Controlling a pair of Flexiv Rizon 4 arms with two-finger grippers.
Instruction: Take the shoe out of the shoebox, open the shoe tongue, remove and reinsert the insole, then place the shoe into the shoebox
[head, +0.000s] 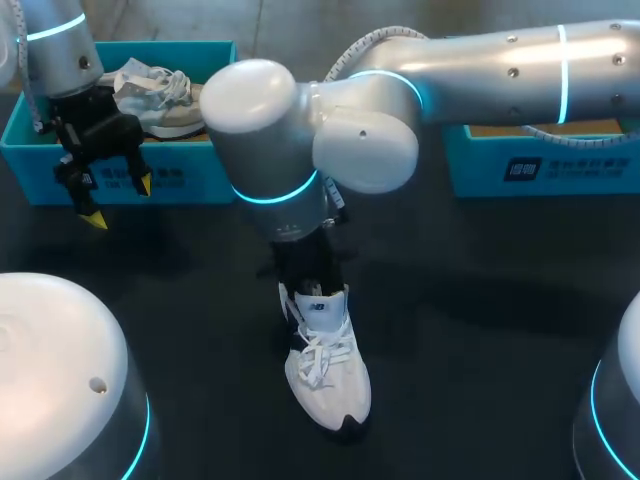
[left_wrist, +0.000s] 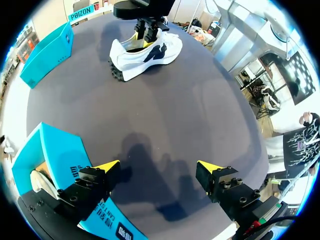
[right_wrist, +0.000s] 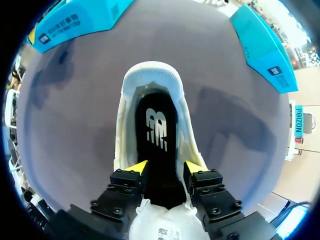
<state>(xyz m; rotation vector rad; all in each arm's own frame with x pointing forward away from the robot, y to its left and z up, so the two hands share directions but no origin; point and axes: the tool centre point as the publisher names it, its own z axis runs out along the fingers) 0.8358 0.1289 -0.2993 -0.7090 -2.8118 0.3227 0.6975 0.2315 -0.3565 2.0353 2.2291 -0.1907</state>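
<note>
Found the white shoe (head: 325, 375) outside the boxes, upright on its sole on the dark table (head: 480, 330), toe toward the camera in the head view. Saw the right arm (head: 480, 60) coming in from the right and reaching past the middle, right gripper (right_wrist: 165, 167) pointed down into the shoe's mouth. Caught both yellow fingertips (right_wrist: 139, 167) inside the collar, spread apart, pinching nothing. Noted the black insole (right_wrist: 156, 125) lying flat inside the shoe, between and ahead of the tips, and the tongue (right_wrist: 160, 227) under the gripper's base, inner side showing. Could not quite tell about tip contact with the collar's inner walls.

Logged the left gripper (left_wrist: 159, 170) well apart from the shoe, hanging over the table just beside the front wall of the left shoebox (head: 30, 160), fingers wide open with nothing between them. Spotted a second shoe (head: 155, 90) lying in that box. Marked another blue shoebox (head: 560, 165) at the table's right, beyond the right arm.
</note>
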